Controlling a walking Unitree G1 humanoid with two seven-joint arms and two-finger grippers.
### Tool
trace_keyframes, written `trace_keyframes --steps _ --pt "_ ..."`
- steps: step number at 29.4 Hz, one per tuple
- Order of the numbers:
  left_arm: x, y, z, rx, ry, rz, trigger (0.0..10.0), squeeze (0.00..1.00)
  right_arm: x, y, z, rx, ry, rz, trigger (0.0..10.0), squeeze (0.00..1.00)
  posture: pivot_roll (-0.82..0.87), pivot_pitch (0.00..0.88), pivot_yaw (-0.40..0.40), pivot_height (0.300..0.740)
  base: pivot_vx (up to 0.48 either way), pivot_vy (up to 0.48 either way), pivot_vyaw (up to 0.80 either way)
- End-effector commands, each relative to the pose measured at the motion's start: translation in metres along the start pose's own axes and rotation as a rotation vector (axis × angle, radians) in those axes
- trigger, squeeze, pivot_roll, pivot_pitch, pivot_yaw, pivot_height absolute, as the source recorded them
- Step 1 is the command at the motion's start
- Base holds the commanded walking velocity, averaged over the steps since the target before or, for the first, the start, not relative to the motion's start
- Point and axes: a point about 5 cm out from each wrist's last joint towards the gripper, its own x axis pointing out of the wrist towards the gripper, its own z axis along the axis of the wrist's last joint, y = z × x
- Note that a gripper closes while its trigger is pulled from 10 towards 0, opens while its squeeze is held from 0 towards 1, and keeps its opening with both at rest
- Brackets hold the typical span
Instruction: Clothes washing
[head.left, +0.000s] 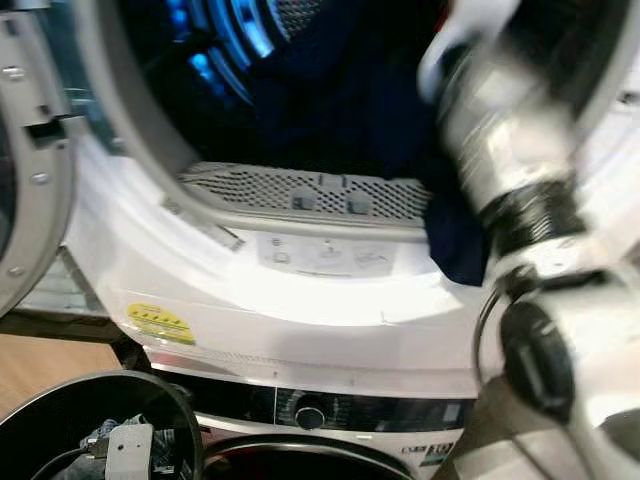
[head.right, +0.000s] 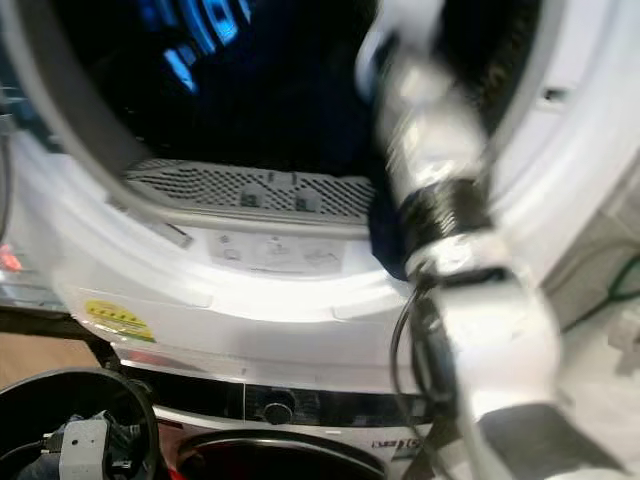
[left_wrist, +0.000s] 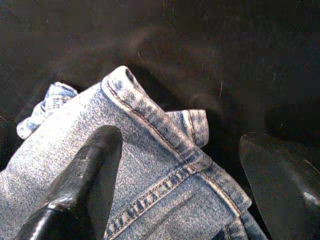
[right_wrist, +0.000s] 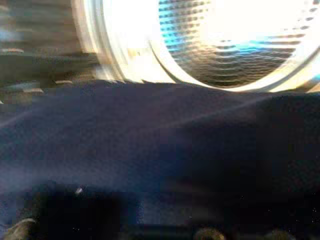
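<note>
Nearest, down in the dark basket (head.left: 60, 410), the left hand (left_wrist: 175, 170) hangs over a pair of light-blue jeans (left_wrist: 150, 165); its 2 fingers stand well apart, one resting on the denim, nothing gripped. Higher up, the right arm (head.left: 510, 170) reaches through the open machine door (head.left: 25, 170) into the drum (head.left: 240, 40). A dark navy garment (head.left: 455, 240) drapes over the door rim and back inside. Whether the right hand holds it, I cannot tell. Loading seems underway; next, the navy cloth needs pushing fully in.
</note>
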Motion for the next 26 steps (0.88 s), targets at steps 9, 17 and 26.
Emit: trace_keyframes --steps 9,17,26 --pt "-0.002 -0.007 -0.006 0.006 0.024 -0.02 10.0 0.0 -0.035 0.021 0.026 0.079 -0.168 0.359 10.0 0.0 0.07 0.0 -0.037 0.74 0.0 0.0 0.0" --pt "-0.004 -0.009 -0.009 0.003 0.026 -0.025 10.0 0.0 -0.071 -0.003 0.014 -0.046 -0.14 0.398 10.0 0.0 0.08 0.0 -0.041 0.74 0.0 0.0 0.0" --pt "-0.003 -0.009 -0.01 0.01 0.026 -0.029 10.0 0.0 -0.096 -0.036 -0.004 -0.33 -0.009 0.165 10.0 0.0 0.07 0.0 -0.037 0.74 0.0 0.0 0.0"
